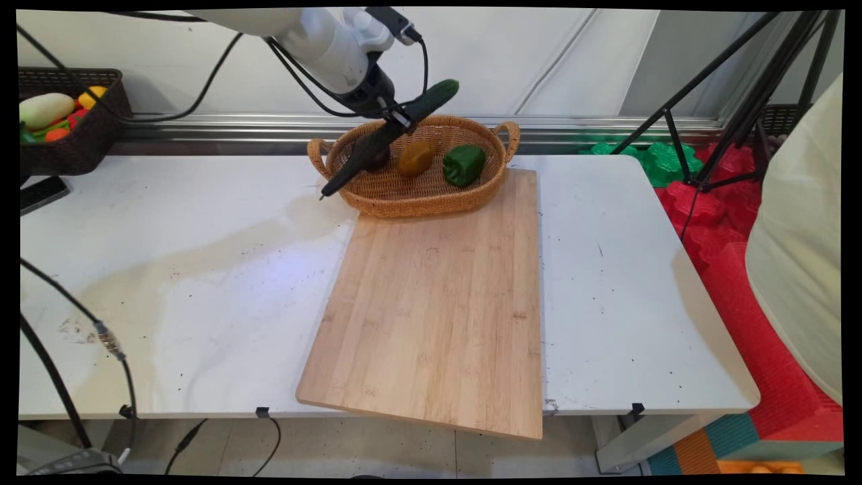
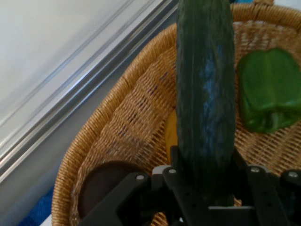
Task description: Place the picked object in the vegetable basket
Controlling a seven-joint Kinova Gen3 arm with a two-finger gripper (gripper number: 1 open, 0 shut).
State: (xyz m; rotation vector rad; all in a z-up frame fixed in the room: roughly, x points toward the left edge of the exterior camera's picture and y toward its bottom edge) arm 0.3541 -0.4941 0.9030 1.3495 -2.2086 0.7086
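Observation:
My gripper (image 1: 397,120) is shut on a long dark green cucumber (image 1: 431,100), held tilted in the air above the left part of a wicker basket (image 1: 404,195). In the hand view the cucumber (image 2: 205,94) runs up the middle, clamped between the fingers at the bottom. In the basket lie a green bell pepper (image 1: 464,164), a brown-yellow potato-like piece (image 1: 415,158) and a dark round item (image 1: 377,158), partly hidden by the cucumber. The pepper (image 2: 270,89) shows to the right and the dark item (image 2: 106,186) at lower left in the hand view.
A large wooden cutting board (image 1: 438,303) lies on the white table (image 1: 168,269) in front of the basket. A dark basket of toy produce (image 1: 60,121) stands at the far left. Black tripod legs (image 1: 727,101) and a person in pale clothing (image 1: 801,236) are at the right.

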